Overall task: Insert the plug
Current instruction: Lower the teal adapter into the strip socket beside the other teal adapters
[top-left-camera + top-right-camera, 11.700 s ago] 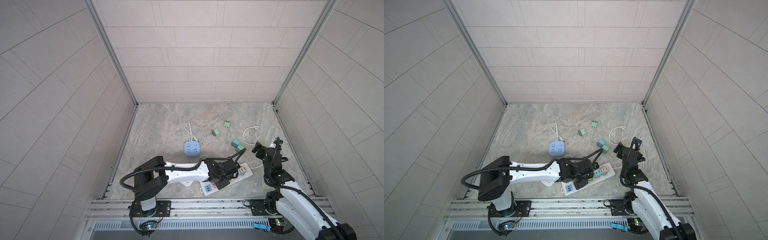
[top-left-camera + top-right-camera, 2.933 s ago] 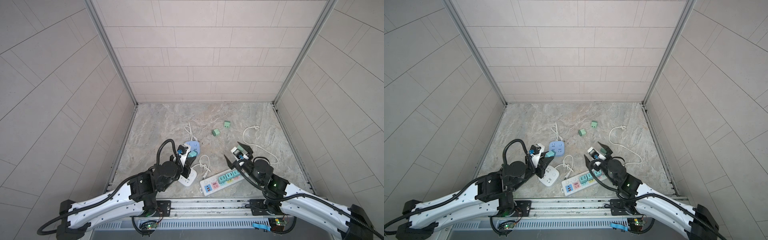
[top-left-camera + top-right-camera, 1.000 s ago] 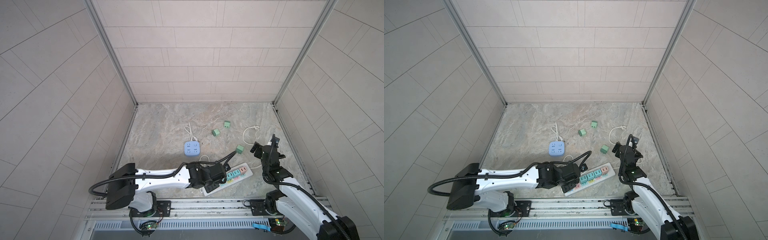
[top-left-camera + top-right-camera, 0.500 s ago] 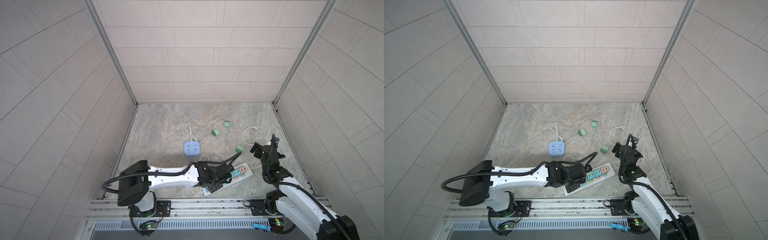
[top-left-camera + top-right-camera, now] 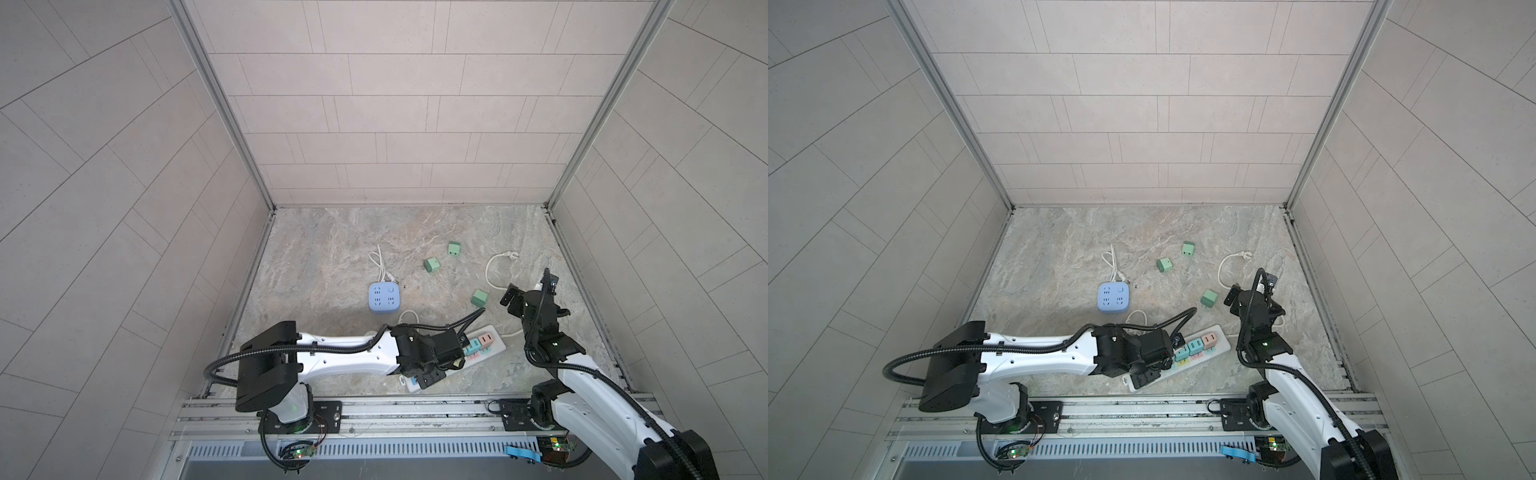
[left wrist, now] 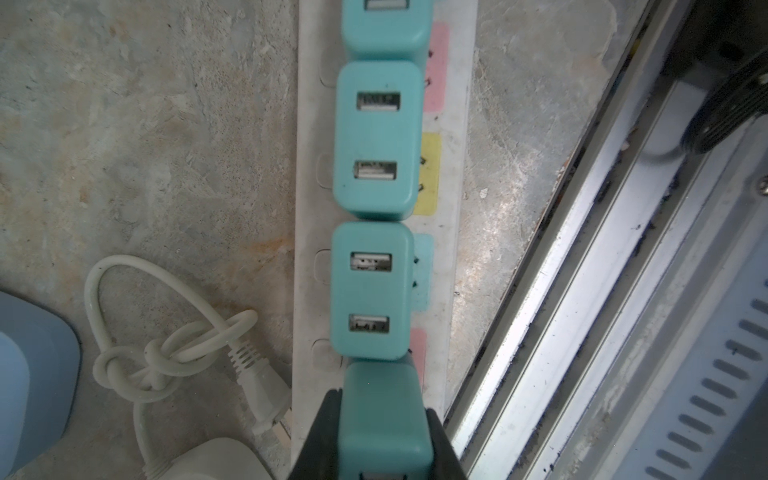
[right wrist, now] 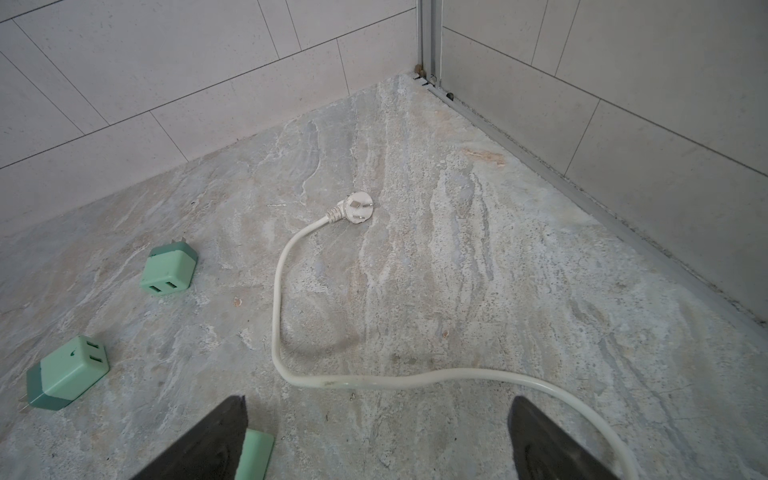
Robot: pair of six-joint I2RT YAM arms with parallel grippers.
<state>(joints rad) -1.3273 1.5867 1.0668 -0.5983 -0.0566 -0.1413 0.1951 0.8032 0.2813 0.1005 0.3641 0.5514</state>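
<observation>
Left hand [image 6: 380,405] clamped on teal plug [image 6: 384,440], straight over power strip [image 6: 305,208], next in row. Right hand [image 7: 378,415] apart, empty, far off.

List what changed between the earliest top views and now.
The left gripper now grips a teal adapter at the power strip; the one beside the green adapter is gone from the floor. Right gripper open, parked as before. Blue cube socket, strip and far green adapters unmoved.
</observation>
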